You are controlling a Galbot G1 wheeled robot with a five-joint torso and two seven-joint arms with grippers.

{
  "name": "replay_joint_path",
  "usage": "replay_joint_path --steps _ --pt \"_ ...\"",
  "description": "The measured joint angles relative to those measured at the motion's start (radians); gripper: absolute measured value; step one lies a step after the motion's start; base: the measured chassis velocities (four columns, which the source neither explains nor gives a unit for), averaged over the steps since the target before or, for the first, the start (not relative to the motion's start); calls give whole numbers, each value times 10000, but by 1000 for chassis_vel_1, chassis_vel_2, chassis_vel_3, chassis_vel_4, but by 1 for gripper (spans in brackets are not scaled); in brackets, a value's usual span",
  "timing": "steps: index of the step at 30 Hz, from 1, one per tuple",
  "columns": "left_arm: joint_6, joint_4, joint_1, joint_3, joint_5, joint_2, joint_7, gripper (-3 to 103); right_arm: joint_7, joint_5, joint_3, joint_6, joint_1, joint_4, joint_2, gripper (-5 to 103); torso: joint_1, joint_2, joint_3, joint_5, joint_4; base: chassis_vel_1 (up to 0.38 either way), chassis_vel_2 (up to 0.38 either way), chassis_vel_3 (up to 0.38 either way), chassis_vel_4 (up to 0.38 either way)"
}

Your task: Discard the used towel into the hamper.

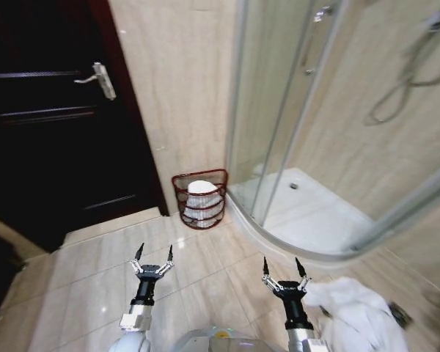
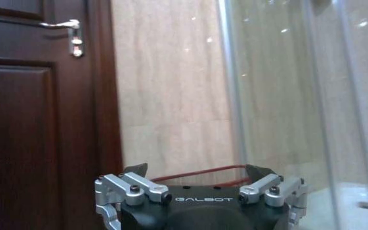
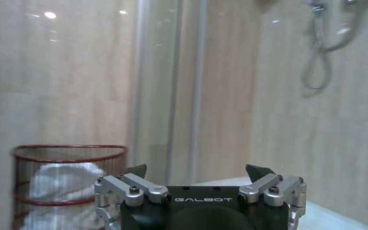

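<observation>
Both grippers hang low over the tiled floor with fingers spread apart and empty, the left gripper beside the right gripper. Ahead of them, against the wall between the dark door and the shower enclosure, stands the hamper with a white towel inside. Another white cloth lies crumpled on the floor just right of the right gripper.

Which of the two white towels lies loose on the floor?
The crumpled towel beside the right gripper; the other white towel sits inside the hamper.
</observation>
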Motion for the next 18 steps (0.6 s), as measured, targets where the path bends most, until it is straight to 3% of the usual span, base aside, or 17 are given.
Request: replay_joint_path --steps 8,18 --pt "-368 -33 92 -67 -89 -4 -88 100 417 -4 18 475 -44 -20 49 100 0 0 0 0 -2 -73 -142 -148 -65" --pt "-324 -361 221 -26 -149 5 -279 100 903 -232 156 653 -284 156 43 100 0 0 0 0 1 -2 -6 -2 -4"
